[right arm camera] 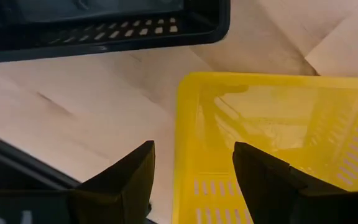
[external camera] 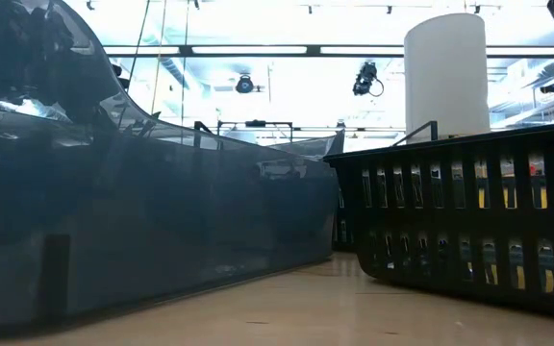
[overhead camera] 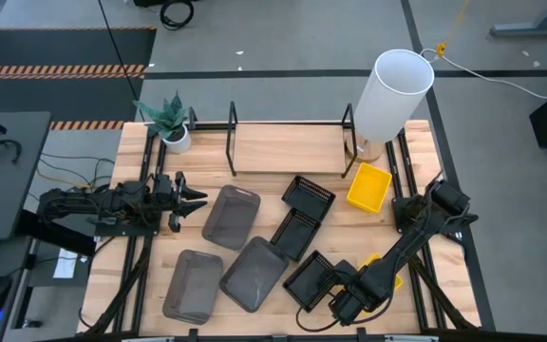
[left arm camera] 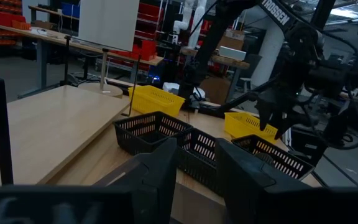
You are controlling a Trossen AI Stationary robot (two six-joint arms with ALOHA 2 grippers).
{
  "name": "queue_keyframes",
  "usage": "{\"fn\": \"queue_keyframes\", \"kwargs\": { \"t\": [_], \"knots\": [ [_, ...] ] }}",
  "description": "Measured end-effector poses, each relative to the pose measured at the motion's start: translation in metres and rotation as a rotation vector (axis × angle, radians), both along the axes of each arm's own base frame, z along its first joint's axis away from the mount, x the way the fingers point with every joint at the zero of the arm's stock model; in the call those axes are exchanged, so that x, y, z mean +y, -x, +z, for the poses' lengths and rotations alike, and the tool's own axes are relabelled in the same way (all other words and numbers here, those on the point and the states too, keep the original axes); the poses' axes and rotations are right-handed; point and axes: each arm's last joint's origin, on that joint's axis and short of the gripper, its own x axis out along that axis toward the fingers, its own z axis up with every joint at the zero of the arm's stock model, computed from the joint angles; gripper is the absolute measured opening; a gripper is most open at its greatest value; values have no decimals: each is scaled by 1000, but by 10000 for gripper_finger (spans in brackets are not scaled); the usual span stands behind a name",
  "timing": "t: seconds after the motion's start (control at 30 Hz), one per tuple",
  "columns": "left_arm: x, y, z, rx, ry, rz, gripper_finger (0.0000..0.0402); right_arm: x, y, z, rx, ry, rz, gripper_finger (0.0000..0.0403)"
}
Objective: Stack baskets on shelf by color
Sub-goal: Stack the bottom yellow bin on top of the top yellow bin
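Observation:
Three smoky-grey baskets (overhead camera: pixel 231 216), (overhead camera: pixel 254 274), (overhead camera: pixel 193 285) lie flat on the table's left and middle. Three black perforated baskets (overhead camera: pixel 309 195), (overhead camera: pixel 294 233), (overhead camera: pixel 313 280) lie in a slanting row. One yellow basket (overhead camera: pixel 368 187) sits near the shelf (overhead camera: pixel 288 147). A second yellow basket (right arm camera: pixel 278 124) lies under my right arm. My right gripper (right arm camera: pixel 194 186) is open low over this basket, one finger outside its wall (right arm camera: pixel 185 149) and one over its inside. My left gripper (overhead camera: pixel 200 199) is open, just left of the far grey basket.
A tall white cylinder (overhead camera: pixel 392 95) stands at the shelf's right end and a potted plant (overhead camera: pixel 171 122) at its left. Black rails run along both table sides. In the low view a grey basket (external camera: pixel 142 221) and a black basket (external camera: pixel 469 221) fill the foreground.

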Motion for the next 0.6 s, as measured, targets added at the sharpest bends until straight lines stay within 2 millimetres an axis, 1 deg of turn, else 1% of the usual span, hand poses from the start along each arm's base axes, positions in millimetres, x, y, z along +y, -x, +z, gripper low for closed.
{"fn": "queue_keyframes", "kwargs": {
  "t": [0.33, 0.43, 0.6],
  "knots": [
    [0, 0, 0, -1, 0, 0, 117, 3, -2, -14, 30, 16, 3, 216],
    [0, 0, 0, 0, 0, -1, 117, 2, -2, -15, 36, 18, 12, 203],
    [0, 0, 0, 0, 0, 0, 117, 2, -2, -15, 35, 17, 25, 169]
  ]
}}
